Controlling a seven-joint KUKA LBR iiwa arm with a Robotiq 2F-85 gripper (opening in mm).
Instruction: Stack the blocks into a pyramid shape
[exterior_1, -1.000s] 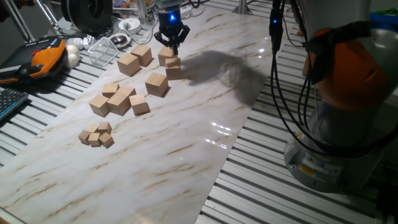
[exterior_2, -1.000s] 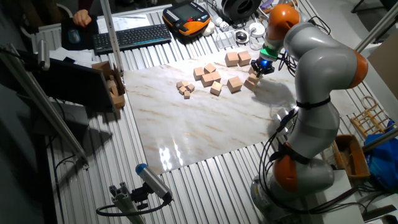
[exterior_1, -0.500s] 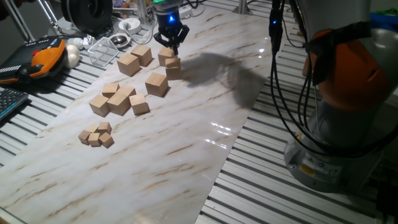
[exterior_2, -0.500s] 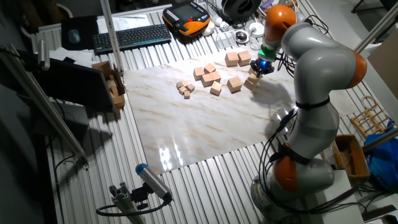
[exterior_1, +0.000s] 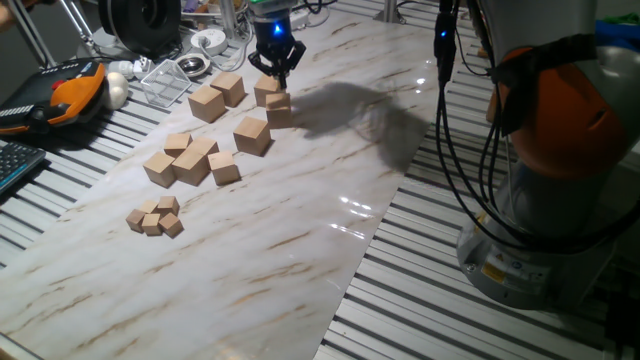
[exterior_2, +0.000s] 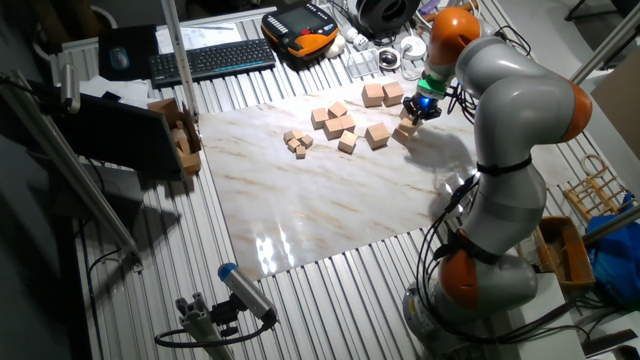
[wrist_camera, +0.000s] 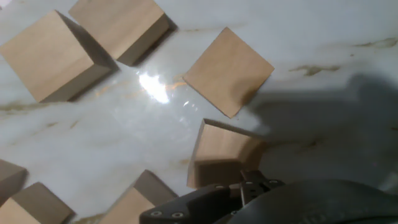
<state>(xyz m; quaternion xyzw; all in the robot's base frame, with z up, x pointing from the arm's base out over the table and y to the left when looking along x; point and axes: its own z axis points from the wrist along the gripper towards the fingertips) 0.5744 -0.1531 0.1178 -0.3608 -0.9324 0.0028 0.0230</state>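
Several large plain wooden blocks lie at the far end of the marble board (exterior_1: 300, 230). Two sit side by side (exterior_1: 207, 102) (exterior_1: 229, 87), one stands alone (exterior_1: 252, 133), and two touch under the hand (exterior_1: 267, 90) (exterior_1: 279, 107). My gripper (exterior_1: 275, 70) hangs just over this last pair. In the hand view a block (wrist_camera: 224, 155) lies right at my fingertips (wrist_camera: 249, 185), another (wrist_camera: 227, 70) lies beyond it, and two more sit at the upper left (wrist_camera: 53, 56) (wrist_camera: 121, 25). My fingertips are mostly hidden, but the jaws are shut.
Medium wooden cubes (exterior_1: 190, 160) cluster left of the blocks, and tiny cubes (exterior_1: 155, 217) lie nearer the front. A clear tray (exterior_1: 165, 80), a bowl (exterior_1: 192, 66) and an orange pendant (exterior_1: 75, 88) sit beyond the board's left edge. The arm's base (exterior_1: 560, 200) stands at the right.
The gripper has stayed over the same pair of blocks, shifting only slightly. No block has visibly moved.
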